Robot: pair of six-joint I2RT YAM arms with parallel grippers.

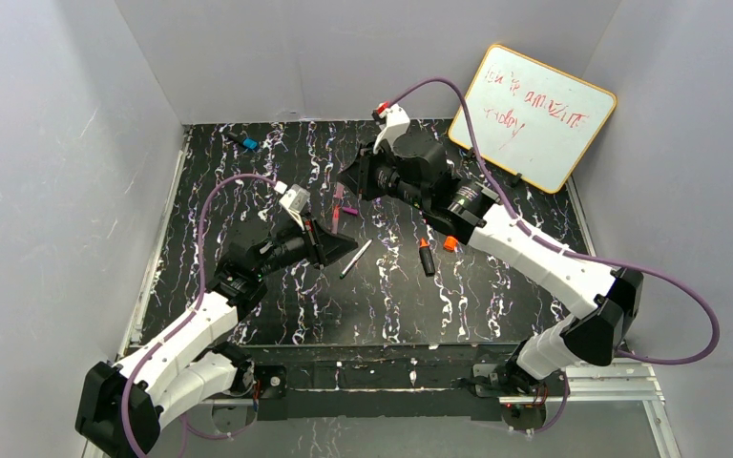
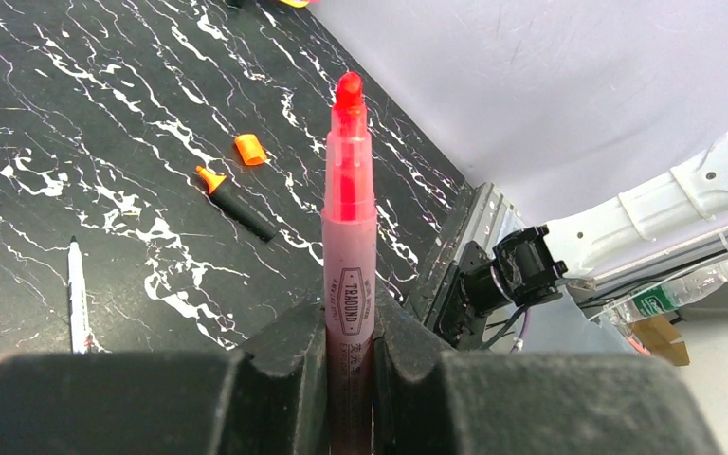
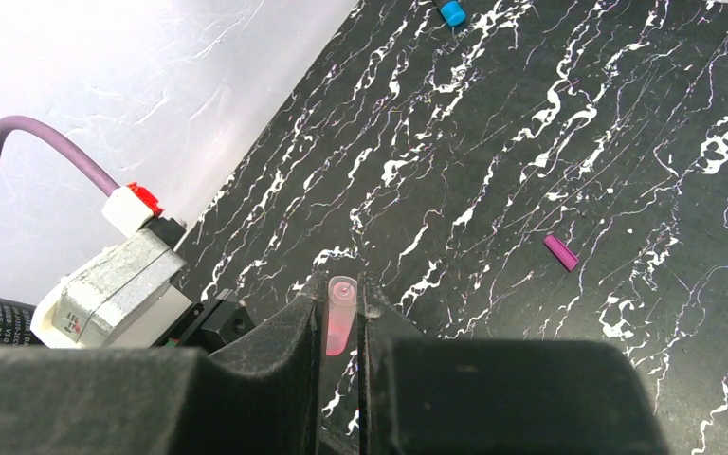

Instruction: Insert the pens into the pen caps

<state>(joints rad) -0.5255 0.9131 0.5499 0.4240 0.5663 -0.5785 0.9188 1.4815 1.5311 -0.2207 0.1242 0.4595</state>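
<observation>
- The tabletop [image 1: 496,305], black with white veining, carries everything loose. A whiteboard [image 1: 533,116] leans at the far right, well apart from the work.
- Your left claw [image 2: 349,327] is clamped on the barrel of the pink-purple pen [image 2: 349,218], bare tip pointing away from the wrist.
- Your right claw [image 3: 341,299] is pinched on the pale pink cap [image 3: 339,330], with what looks like its open mouth facing outward (so both halves of this pair are in hand, off the tabletop).
- I judge the step to be mating pen to cap in the air. You next need tip and mouth on one line, then a straight push; a tilt could skid the tip off the rim.
- The left wrist's camera housing [image 3: 114,284] sits near the right claw, so watch for a knock as you close in.
- Lying on the tabletop are the white pen [image 2: 77,294], the black marker [image 2: 237,207], the orange cap [image 2: 249,149] near it but apart, and the magenta cap [image 3: 560,252].
- The blue-ended piece [image 3: 452,12] lies far off and has no part in this.
</observation>
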